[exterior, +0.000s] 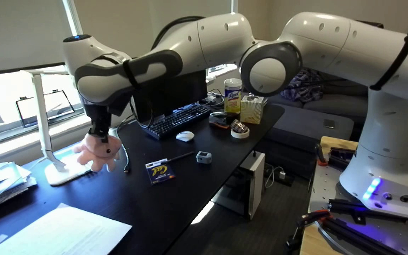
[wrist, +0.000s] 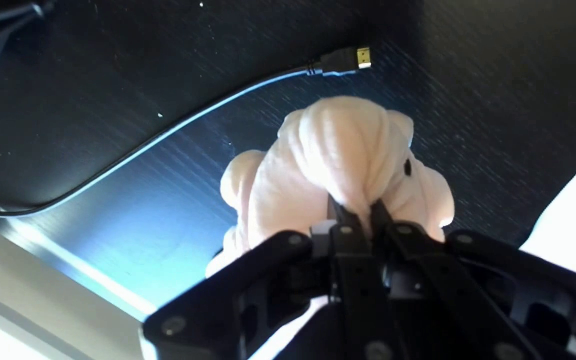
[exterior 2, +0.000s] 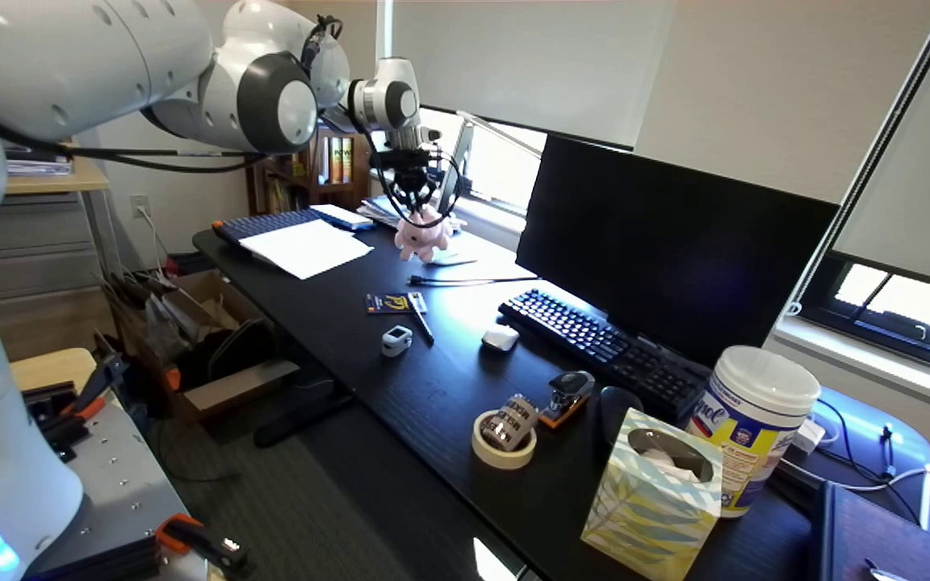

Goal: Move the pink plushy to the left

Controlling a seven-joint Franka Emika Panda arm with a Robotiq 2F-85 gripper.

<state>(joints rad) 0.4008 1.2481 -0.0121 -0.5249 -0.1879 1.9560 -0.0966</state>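
At left in an exterior view, a black two-fingered gripper [exterior: 100,137] pinches a round-headed pink plush toy [exterior: 98,151] above a black wood-grain desk [exterior: 175,198]. Best lowered gently, released once its limbs touch down.

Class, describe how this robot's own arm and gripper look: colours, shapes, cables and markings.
The arm is white with rounded segments, dark grey joint covers, pale round caps and black straps. A black cable arcs along it; a blue light strip glows on the base. The gripper is black and angular, with slim fingers and round screw heads.
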